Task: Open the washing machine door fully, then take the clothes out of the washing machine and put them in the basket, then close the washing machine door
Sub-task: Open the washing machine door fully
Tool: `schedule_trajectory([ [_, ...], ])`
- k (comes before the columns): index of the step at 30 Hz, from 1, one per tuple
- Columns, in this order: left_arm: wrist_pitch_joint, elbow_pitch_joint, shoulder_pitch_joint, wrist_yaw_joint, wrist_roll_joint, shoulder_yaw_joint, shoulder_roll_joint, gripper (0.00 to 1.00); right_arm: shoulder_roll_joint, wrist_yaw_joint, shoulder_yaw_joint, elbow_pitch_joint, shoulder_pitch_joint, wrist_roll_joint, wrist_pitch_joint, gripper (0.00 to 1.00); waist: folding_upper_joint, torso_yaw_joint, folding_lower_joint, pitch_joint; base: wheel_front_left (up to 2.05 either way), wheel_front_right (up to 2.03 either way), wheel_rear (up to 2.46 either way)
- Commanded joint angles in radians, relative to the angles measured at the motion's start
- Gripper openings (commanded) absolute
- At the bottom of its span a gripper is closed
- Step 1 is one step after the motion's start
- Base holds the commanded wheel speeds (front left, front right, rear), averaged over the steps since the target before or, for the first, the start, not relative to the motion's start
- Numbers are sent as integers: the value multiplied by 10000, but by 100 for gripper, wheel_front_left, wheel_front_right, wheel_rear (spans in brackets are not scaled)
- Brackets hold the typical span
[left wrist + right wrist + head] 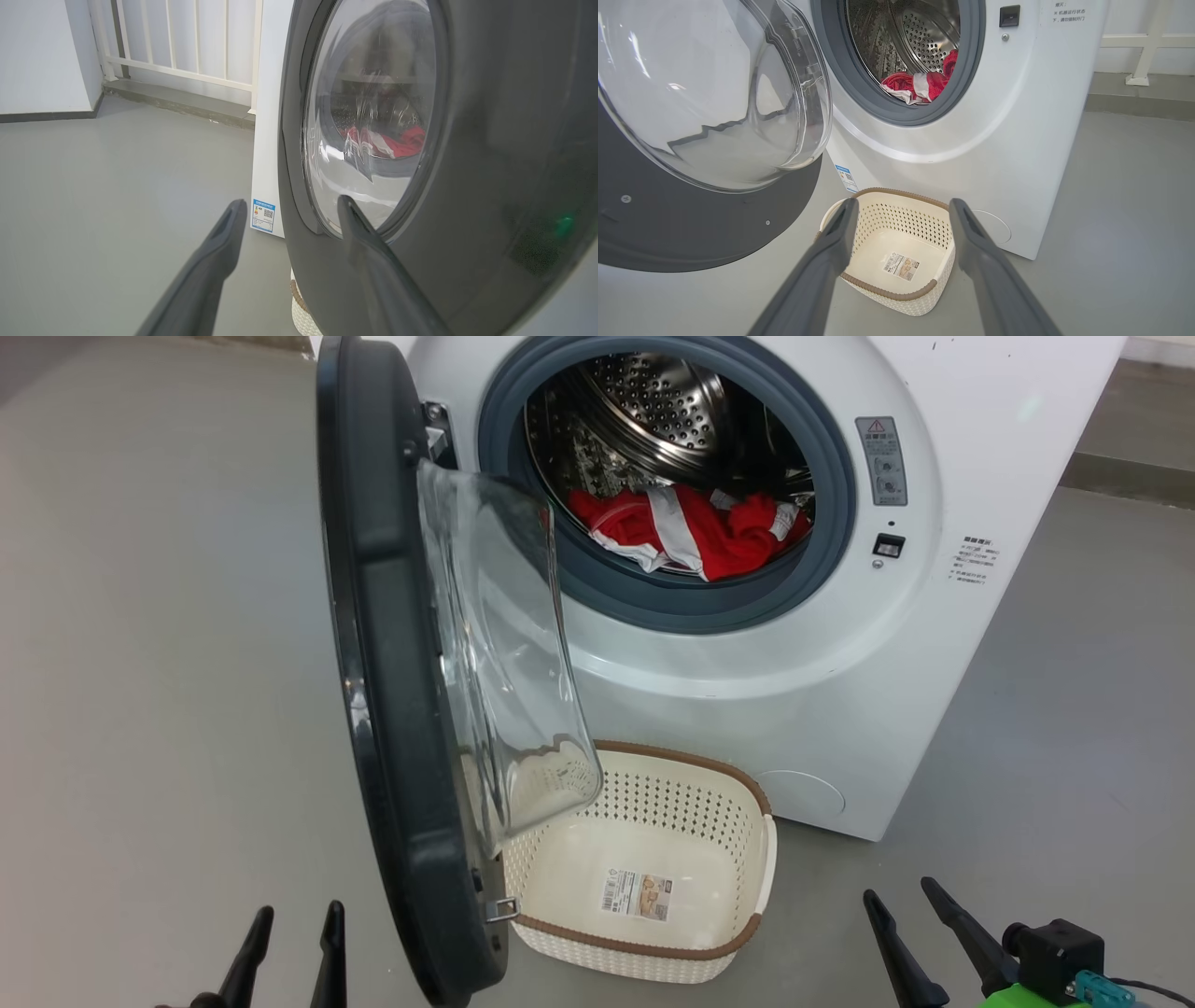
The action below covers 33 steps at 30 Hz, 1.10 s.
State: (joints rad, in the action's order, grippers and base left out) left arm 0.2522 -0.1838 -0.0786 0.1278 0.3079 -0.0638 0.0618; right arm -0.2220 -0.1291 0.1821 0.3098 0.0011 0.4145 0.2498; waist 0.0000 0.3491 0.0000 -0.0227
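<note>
Fabric sets the terms here: the bright red garments with white stripes and panels [695, 527] lie heaped low at the front of the perforated steel drum [653, 401] of the big white front-loading washing machine [934, 644]. They look light, soft and limp, likely to sag and trail over the grey rubber ring [672, 607]. A deep pinch on a raised fold atop the heap seems the best hold. The large round door with glossy black rim and clear glass bowl [373, 644] stands open, its bowl hanging over the left end of the small cream perforated plastic basket with brown rim [672, 803] on the grey floor [140, 709]. Stiff, hinged and slick, it would probably answer better to a push at its free edge than to a pinch. The left fingers [245, 957] and right fingers [894, 947] are spread wide, gripping nothing. The head view gives the door's inner side nearly edge-on. The left wrist view gives its outer face, the red heap seen through the glass, one finger close against the rim (contact unclear), and a small blue label [263, 215]. The right wrist view frames the basket between its fingers.
</note>
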Motion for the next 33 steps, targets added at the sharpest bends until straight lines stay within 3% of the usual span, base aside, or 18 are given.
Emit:
schedule_trajectory([
  [1, 95, 203, 330, 29, -41, 332, 82, 100, -117, -16, 166, -174, -216, -158, 120, 100, 0, -10, 0, 0, 0, 0, 0],
  [7, 95, 547, 527, 29, 49, 655, 84, 100, -125, -16, 87, -166, -237, -300, 120, 100, 0, 17, 0, -31, 0, 0, 0],
  [14, 95, 2477, 945, 29, 326, 1340, -3, 100, -128, -16, -135, -479, -276, -599, 120, 100, 0, 54, 0, -48, 0, 0, 0],
  [15, 95, 2848, 964, 29, 334, 1323, -18, 49, -122, -16, -178, -554, -281, -649, 120, 100, 0, 47, 0, -51, 0, 0, 0],
  [17, 95, 3625, 984, 29, 409, 1217, -50, 0, -109, -16, -248, -687, -281, -713, 120, 100, 0, 34, 0, -50, 0, 0, 0],
  [21, 95, 5075, 889, 29, 373, 605, -83, 0, -105, -16, -317, -880, -294, -793, 120, 100, 0, -13, 0, -62, 0, 0, 0],
  [25, 92, 5972, 553, 29, 672, -791, -72, 0, -115, -16, -359, -993, -295, -817, 120, 100, 0, -53, 0, -84, 0, 0, 0],
  [29, -183, 6052, 251, 29, 1065, -2720, 152, 0, -123, -16, -392, -1038, -266, -840, 120, 100, 0, -48, 0, -87, 0, 0, 0],
  [33, -400, 5159, -1, 29, 1902, -3698, 245, 0, -91, -16, -392, -1032, -280, -851, 120, 100, 0, -88, 0, -82, 0, 0, 0],
])
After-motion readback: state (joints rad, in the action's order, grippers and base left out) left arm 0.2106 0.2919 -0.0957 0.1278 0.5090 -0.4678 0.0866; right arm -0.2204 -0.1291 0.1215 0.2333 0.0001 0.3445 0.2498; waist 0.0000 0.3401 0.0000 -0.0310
